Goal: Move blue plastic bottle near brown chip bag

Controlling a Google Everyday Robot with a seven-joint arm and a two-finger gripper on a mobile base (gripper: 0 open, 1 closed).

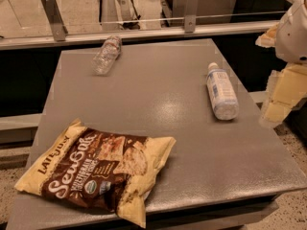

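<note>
The blue plastic bottle (pixel 222 94) lies at nine o'clock from the end effector (pixel 282 99), long axis twelve-to-six; that end effector is released.

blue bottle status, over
Claw at right edge, beside blue plastic bottle, not touching. Bottle lying flat, far from brown chip bag. Clear bottle at back, off the path.

High oblique view, jaws at right

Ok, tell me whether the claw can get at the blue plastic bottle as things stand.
Probably yes. The claw hangs close beside the blue plastic bottle, which lies on its side with nothing between them.
</note>
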